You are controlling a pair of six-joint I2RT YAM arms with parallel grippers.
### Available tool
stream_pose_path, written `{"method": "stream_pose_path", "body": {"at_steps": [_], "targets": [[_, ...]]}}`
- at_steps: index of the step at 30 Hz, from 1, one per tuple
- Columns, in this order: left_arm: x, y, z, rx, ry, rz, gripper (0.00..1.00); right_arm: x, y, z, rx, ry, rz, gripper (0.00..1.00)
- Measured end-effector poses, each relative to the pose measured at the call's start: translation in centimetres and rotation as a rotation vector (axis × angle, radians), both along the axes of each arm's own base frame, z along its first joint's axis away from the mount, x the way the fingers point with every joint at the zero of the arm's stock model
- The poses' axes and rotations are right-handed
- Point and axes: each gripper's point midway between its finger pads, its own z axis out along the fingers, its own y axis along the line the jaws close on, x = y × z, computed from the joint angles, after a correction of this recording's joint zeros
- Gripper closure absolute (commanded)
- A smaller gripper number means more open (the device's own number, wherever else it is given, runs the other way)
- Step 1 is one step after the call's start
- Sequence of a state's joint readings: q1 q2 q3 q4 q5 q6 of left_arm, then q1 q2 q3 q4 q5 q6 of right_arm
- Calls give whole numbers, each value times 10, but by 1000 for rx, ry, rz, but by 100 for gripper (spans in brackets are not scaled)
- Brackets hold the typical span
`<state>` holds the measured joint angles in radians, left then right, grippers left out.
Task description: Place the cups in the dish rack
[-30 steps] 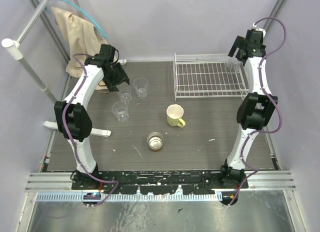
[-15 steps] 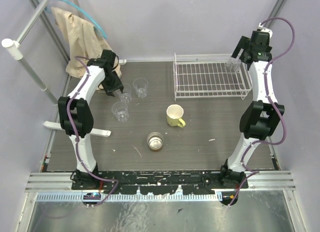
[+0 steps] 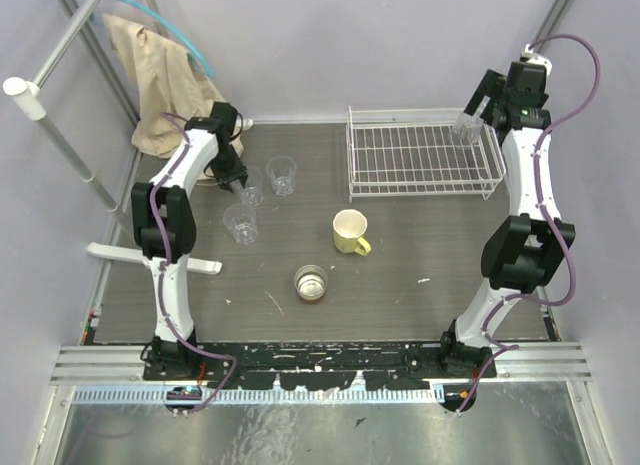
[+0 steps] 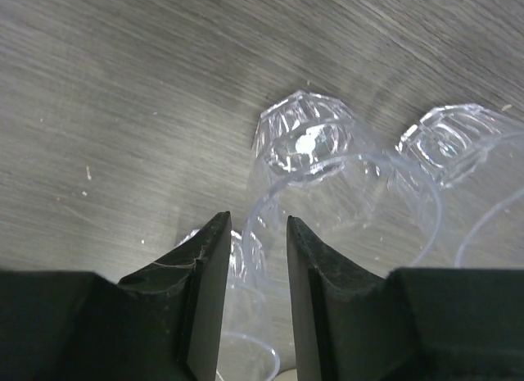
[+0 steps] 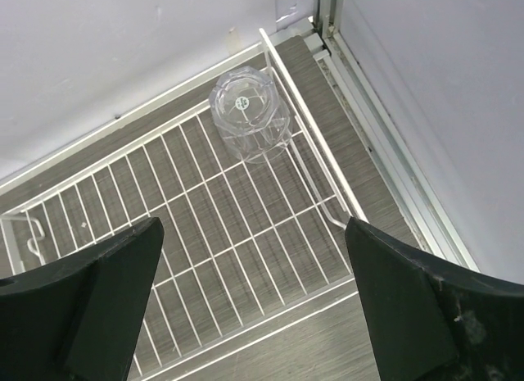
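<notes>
**Surface and room.** The desk (image 3: 200,295), a dark grey wood-grain top with pale scuffs and specks, is sitting between pale lilac walls on its far, left and right sides. A metal rail (image 3: 320,357) is running along its near edge. A beige cloth (image 3: 160,75) is hanging at the far left, beyond the desk.

**Edges and open room.** The dish rack (image 3: 420,175), white wire with low grid sides, is standing in the far right corner, with its far and right sides close to the walls. The broadest stretch of bare surface is lying at the near right, between the mug and the right arm.

**Cups.**
- One clear faceted tumbler (image 5: 250,115) is standing base-up in the rack's far right corner.
- Three more tumblers are standing mouth-up in a tight group at the far left: the middle tumbler (image 4: 327,176), the right tumbler (image 4: 458,151) and the near tumbler (image 3: 240,223).
- The pale yellow mug (image 3: 350,231) is standing mid-desk with its handle pointing near right.
- The metal cup (image 3: 311,282) is standing nearer, just to the mug's left.

**Claws.**
- The left claw (image 4: 258,221) is straddling the middle tumbler's rim, with its fingers drawn close together. They are not yet pinching the glass.
- The right claw (image 5: 254,224) is hovering over the rack's far right corner, spread wide and holding nothing.
</notes>
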<state>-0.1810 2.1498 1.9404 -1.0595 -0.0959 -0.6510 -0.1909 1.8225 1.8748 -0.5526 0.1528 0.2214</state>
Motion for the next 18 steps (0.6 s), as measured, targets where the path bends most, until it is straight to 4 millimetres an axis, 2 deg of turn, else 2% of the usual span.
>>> {"method": "stream_pose_path", "body": {"at_steps": [4,8,14,18], "targets": [[5,1,-13,11,19,3,75,-3,4,4,21,-13,7,0],[5,3,-17,24,26,6,92,-5,8,9,38,-28,17,0],[6,6,-15,26,22,9,98,-11,16,25,56,-64,25,0],[6,10,0,5,-4,20,100,-15,30,40,71,-98,47,0]]}}
